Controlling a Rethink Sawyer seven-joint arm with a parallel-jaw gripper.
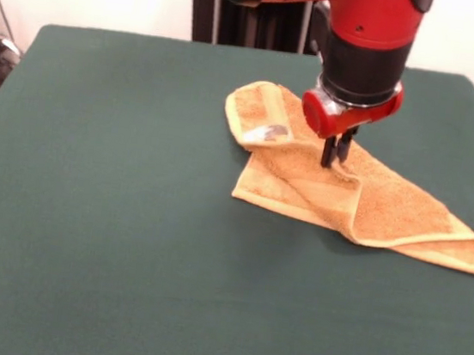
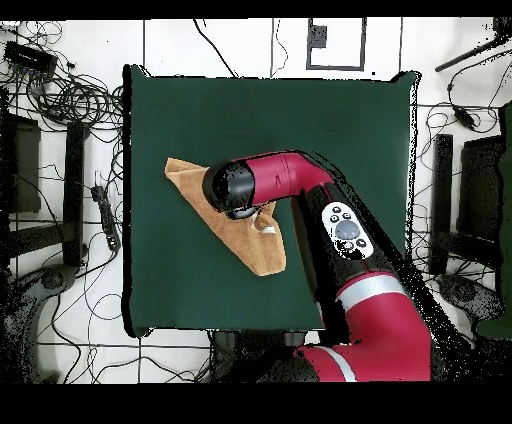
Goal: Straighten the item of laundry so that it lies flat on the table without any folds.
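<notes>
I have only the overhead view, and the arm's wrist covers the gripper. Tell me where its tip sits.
Observer: In the front view, the gripper is down on the towel, with its tip at the cloth near the towel's middle.
Operator: Report the folds under the arm.
Observer: A raised crease runs from below the gripper towards the towel's near edge. The cloth is doubled over there, not flat.
Operator: Find the tag for me.
Observer: The small white tag lies on top of the folded-over end, just to the picture's left of the gripper.
</notes>
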